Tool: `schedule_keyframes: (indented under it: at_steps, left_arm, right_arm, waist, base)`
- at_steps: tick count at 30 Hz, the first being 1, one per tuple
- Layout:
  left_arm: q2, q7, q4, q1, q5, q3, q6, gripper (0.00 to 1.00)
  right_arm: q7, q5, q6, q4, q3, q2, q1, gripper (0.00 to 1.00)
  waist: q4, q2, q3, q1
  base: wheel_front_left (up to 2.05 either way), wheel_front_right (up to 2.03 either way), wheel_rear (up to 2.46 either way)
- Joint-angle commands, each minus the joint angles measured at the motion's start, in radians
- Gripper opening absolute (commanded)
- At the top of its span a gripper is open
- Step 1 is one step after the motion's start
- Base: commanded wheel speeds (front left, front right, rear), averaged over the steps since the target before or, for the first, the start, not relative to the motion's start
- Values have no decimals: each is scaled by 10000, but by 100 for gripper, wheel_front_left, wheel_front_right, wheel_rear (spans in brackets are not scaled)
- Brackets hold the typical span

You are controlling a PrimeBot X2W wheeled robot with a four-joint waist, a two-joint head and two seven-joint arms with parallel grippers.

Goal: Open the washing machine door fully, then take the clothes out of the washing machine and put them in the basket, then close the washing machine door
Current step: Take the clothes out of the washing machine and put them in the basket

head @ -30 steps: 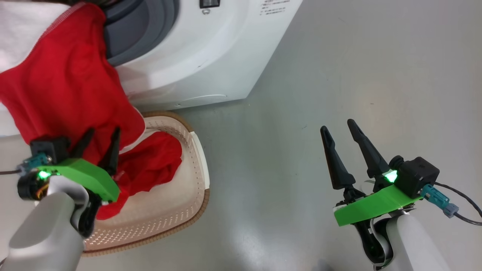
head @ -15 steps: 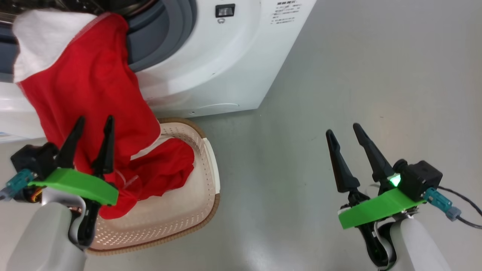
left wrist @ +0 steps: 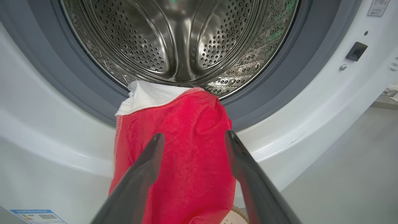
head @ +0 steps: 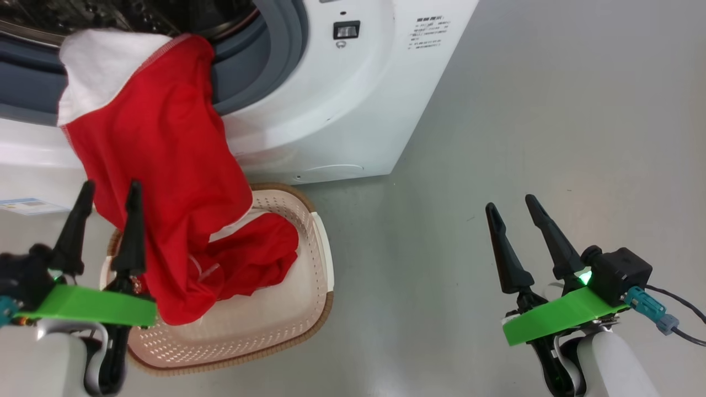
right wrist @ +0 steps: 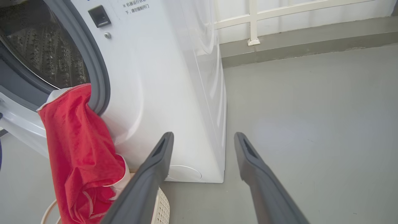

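now the red garment (head: 165,165) hangs out of the washing machine (head: 353,110) over its grey ring (head: 287,60), with the lower end bunched in the basket (head: 320,248). the left gripper (head: 110,186) is spread and empty just before the fabric. the right gripper (head: 510,202) is spread and empty above the grey floor (head: 524,110), well apart.

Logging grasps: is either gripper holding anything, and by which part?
Nothing is held: left gripper and right gripper are open; the clothes hang from the washing machine.
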Motion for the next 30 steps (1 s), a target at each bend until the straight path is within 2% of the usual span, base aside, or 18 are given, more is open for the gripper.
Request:
schedule_keyframes:
  at_steps: [1,21,30]
  left_arm:
    - [205,-80,-431,237,160,521,-29,100]
    - [-181,-80,-2333,2777,407,1623,-29,100]
    - [-230,-80,-2435,2874,374,1755,-29,100]
  right_arm:
    - [-118,-154,16,-233,215,32,218,100]
    - [-118,-247,16,-246,55,32,524,100]
    - [-118,-222,16,-249,50,32,490,100]
  waist:
    - [39,-1,-75,0]
    - [127,-1,-453,0]
    - [120,-1,-346,0]
  base:
    - [0,0,0]
    - [0,0,0]
    - [0,0,0]
